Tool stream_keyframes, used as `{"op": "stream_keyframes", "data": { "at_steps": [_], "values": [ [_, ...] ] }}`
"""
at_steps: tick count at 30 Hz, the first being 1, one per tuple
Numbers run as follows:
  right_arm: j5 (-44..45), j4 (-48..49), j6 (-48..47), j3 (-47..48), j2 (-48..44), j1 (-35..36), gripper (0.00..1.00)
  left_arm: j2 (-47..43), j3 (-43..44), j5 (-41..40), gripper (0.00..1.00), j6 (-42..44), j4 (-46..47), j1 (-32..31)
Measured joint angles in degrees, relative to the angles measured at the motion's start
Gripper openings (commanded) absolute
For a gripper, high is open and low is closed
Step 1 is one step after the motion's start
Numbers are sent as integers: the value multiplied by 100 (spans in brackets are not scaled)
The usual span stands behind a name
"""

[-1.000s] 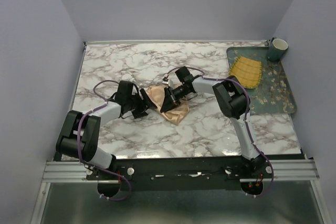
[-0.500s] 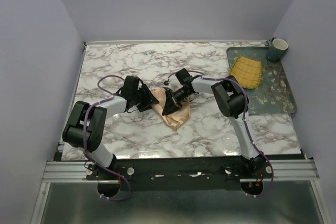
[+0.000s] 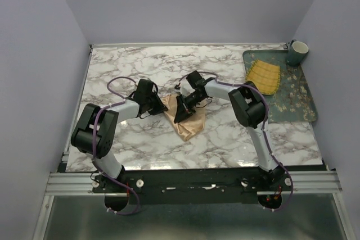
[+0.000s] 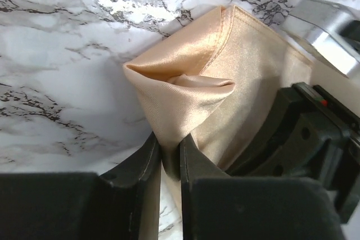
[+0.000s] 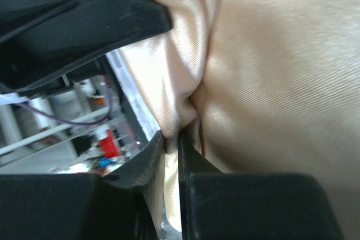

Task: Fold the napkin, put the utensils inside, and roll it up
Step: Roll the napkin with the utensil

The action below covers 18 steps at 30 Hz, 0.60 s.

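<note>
thin peach-orange satin napkin [image 3: 190, 121] bunched mid marble surface [image 3: 140, 66], well apart from every edge. left gripper [image 4: 170, 158] and right gripper [image 5: 171, 144] each pinched nearly closed on a fold. likely light, limp, slippery; corners grip best.

The tabletop [image 3: 140, 66] in front of me is white marble with grey-brown veins, glossy enough to catch glare near its front edge. At my far right lies a grey-green tray [image 3: 298, 102] with pale speckles, its long side running along the tabletop's right edge. A yellow checked cloth [image 3: 263, 77] lies folded on the tray's far left part. A dark mug [image 3: 297, 52] with a pale inside stands upright at the tray's far right corner. Plain lavender walls [image 3: 191, 4] close in three sides, and a metal rail [image 3: 191, 181] runs along the near edge.
</note>
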Motion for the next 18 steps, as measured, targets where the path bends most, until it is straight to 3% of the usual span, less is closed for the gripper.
{"op": "stream_keyframes", "data": {
  "at_steps": [7,11,18],
  "values": [
    [1790,-466,-385,-120,-1139,280,49,-11,-81,-2,8,-33,149,-7],
    [3010,-411,-450,-334,-1932,815,59,-20,-111,2,8,-44,195,-2],
    [4461,-85,-133,-817,-2166,1864,58,-31,-170,52,2,-234,267,11]
  ]
}}
